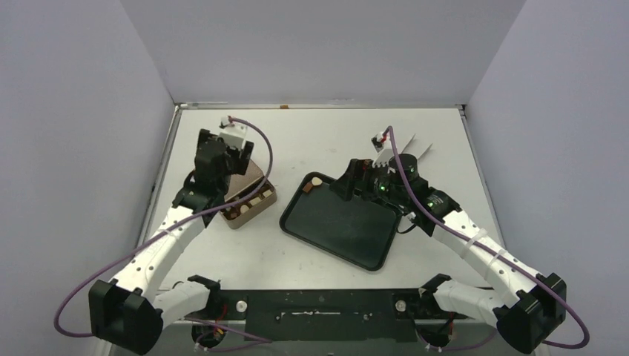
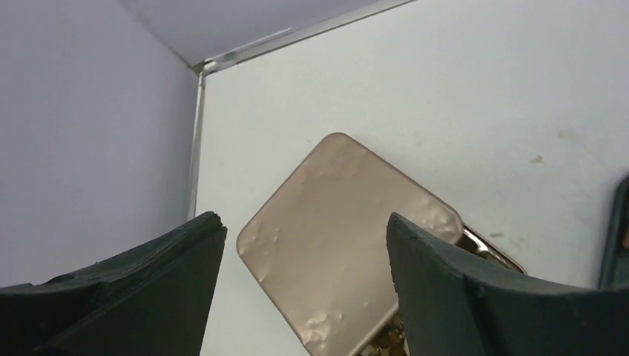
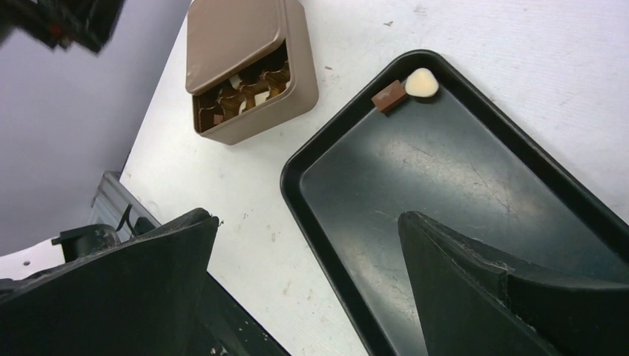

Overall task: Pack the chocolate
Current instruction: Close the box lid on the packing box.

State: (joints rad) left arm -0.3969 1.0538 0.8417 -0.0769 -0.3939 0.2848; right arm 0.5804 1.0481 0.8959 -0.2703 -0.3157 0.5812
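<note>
The gold-brown tin (image 1: 256,205) stands left of centre with its flat brown lid (image 2: 341,237) lying askew on top, so one side stays uncovered. Several dark and cream chocolate pieces (image 3: 245,93) show in that gap. In the far corner of the black tray (image 3: 445,185) lie one brown chocolate block (image 3: 389,96) and one cream piece (image 3: 421,83). My left gripper (image 2: 304,220) hovers open just above the lid, with nothing between its fingers. Over the tray's far side my right gripper (image 3: 308,216) stands wide open and empty.
The tray (image 1: 337,222) sits slanted at the table's centre, right beside the tin. Some white sheets (image 1: 415,150) lie behind the right wrist. Grey walls close in the table on the left, back and right; the tin is near the left wall.
</note>
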